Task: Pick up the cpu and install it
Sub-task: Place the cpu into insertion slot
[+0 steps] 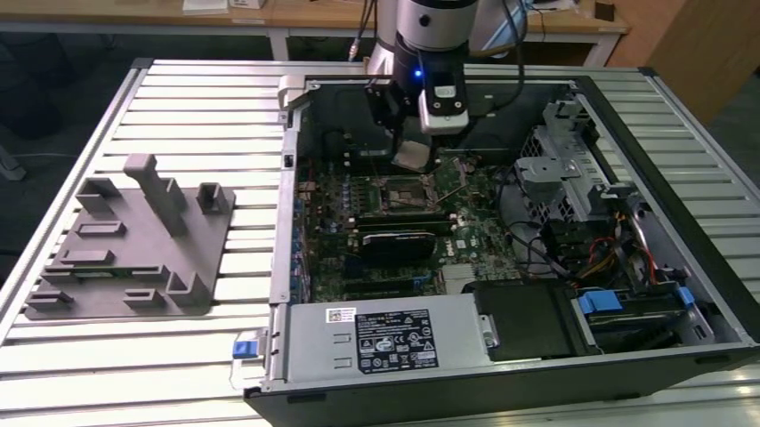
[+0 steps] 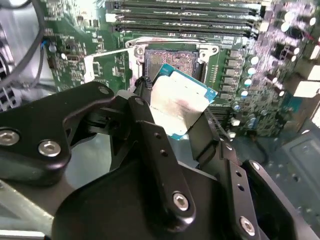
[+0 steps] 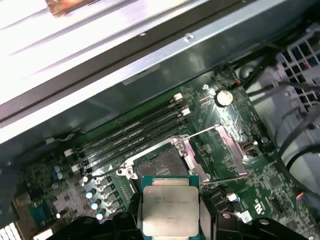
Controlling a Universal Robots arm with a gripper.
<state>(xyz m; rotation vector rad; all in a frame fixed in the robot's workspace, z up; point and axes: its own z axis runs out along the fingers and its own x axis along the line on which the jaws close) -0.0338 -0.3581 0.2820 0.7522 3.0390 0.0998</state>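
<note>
The gripper (image 2: 176, 117) is about half open on the cpu (image 2: 181, 100), its black fingers (image 2: 150, 135) pinching opposite edges of the chip. The cpu hangs in the air above the open CPU socket (image 3: 161, 165), clear of it, inside the computer case (image 1: 287, 205). The socket sits beside the memory slots (image 3: 135, 131). The retention frame (image 3: 225, 150) lies folded back beside the socket, leaving the contact field exposed. In the exterior view the chip appears tilted against the board. Doing this step well likely means levelling the chip, squaring its edges with the socket's, and lowering it straight and gently. The contacts would probably bend under any sideways slide.
</note>
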